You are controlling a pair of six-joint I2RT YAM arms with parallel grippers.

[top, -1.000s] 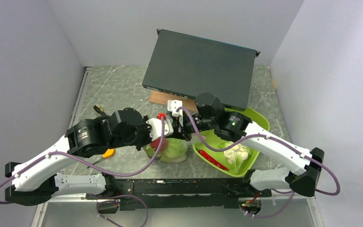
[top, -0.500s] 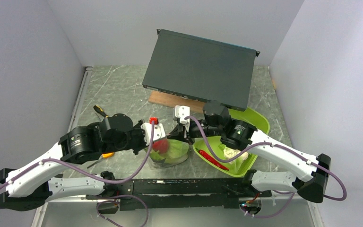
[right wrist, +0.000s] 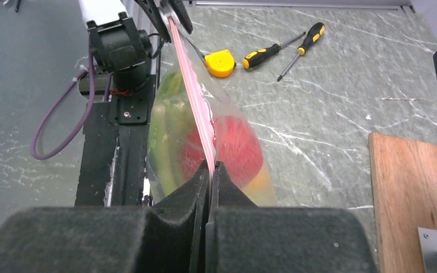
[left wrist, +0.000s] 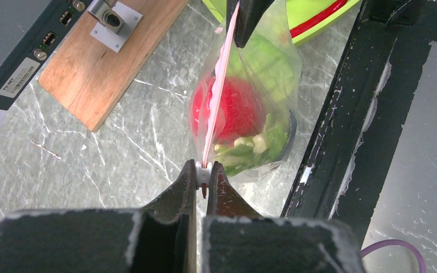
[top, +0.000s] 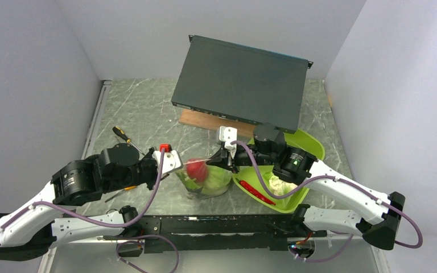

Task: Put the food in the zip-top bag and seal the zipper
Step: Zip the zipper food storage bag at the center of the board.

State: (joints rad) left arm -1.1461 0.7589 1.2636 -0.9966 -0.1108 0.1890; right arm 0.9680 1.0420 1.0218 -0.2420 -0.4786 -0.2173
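Observation:
The clear zip-top bag (top: 211, 182) hangs between my two grippers, above the table. It holds a red tomato (left wrist: 230, 111), green cabbage (left wrist: 264, 62) and green stalks (left wrist: 250, 149). The pink zipper (left wrist: 219, 85) runs taut from one gripper to the other. My left gripper (left wrist: 204, 173) is shut on the white slider at the zipper's left end. My right gripper (right wrist: 210, 166) is shut on the zipper's (right wrist: 190, 85) right end. A white cauliflower (top: 283, 185) and a red chili (top: 256, 192) lie in the lime-green tray (top: 310, 149).
A black equipment box (top: 242, 82) rests tilted on a wooden board (top: 196, 118) behind the bag. Yellow-handled screwdrivers (right wrist: 273, 54) and a yellow tape measure (right wrist: 220, 62) lie on the marble table to the left. The black arm rail (left wrist: 341, 114) runs along the near edge.
My left gripper has slid left along the zipper and my right gripper has shifted right. The gap between them has widened and the bag mouth is stretched taut.

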